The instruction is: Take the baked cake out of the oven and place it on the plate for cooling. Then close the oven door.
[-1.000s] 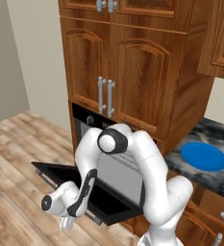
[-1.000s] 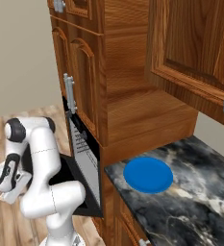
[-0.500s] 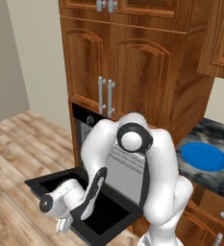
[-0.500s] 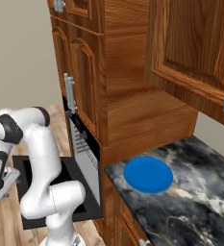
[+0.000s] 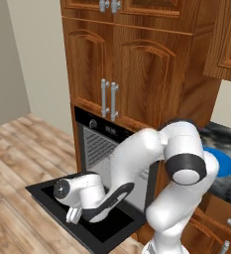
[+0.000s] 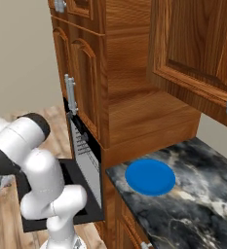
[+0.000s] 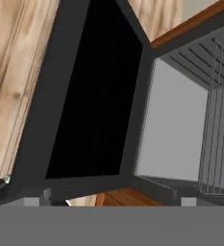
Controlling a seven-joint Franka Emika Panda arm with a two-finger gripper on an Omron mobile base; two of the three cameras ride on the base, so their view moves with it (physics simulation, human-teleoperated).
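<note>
Low on the left the gripper (image 5: 73, 216) hangs released and empty over the dropped-flat oven door (image 5: 104, 225), cake unseen inside the oven (image 5: 101, 149), plate (image 6: 150, 176) far right on the counter — careless reach could clip the rack.

A home kitchen is shown. Tall wooden cabinets (image 5: 137, 64) with metal handles are built around a black oven (image 5: 94, 144), whose oven door (image 5: 82, 218) is folded down. A dark marbled counter (image 6: 193, 199) and pale wood-plank flooring (image 5: 13, 158) are seen alongside.
</note>
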